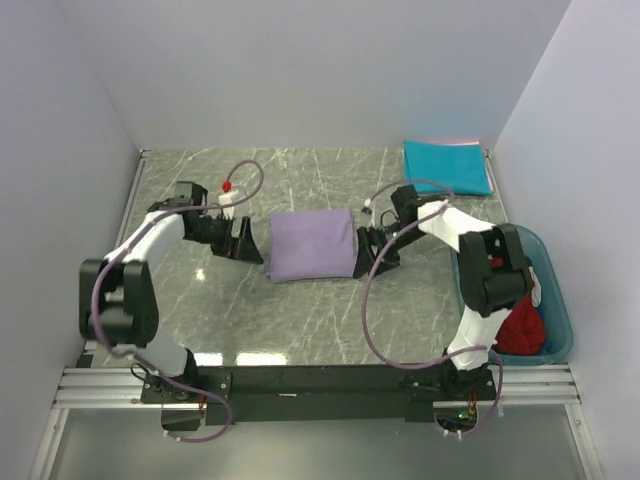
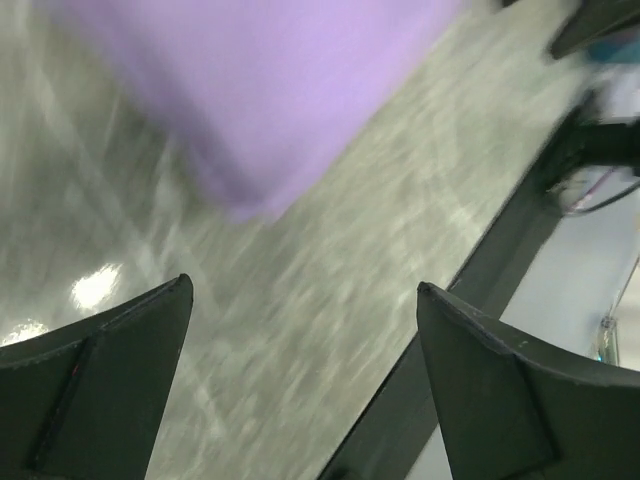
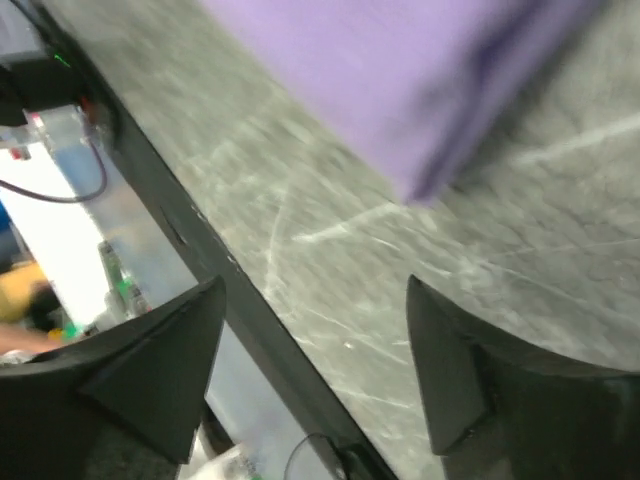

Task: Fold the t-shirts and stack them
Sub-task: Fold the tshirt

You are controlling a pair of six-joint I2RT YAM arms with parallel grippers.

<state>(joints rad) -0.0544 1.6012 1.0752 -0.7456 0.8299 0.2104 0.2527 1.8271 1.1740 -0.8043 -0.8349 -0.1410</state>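
A folded lavender t-shirt [image 1: 313, 246] lies in the middle of the table. It also shows blurred in the left wrist view [image 2: 270, 90] and the right wrist view [image 3: 400, 80]. My left gripper [image 1: 248, 243] is open and empty just left of it. My right gripper [image 1: 372, 254] is open and empty just right of it. A folded teal t-shirt [image 1: 446, 165] lies at the back right. A dark red t-shirt [image 1: 522, 326] sits bunched in the bin at the right. Both wrist views show open jaws over bare table.
A translucent teal plastic bin [image 1: 556, 300] stands at the right edge beside the right arm. White walls close in the table on the left, back and right. A metal rail [image 1: 320, 385] runs along the near edge.
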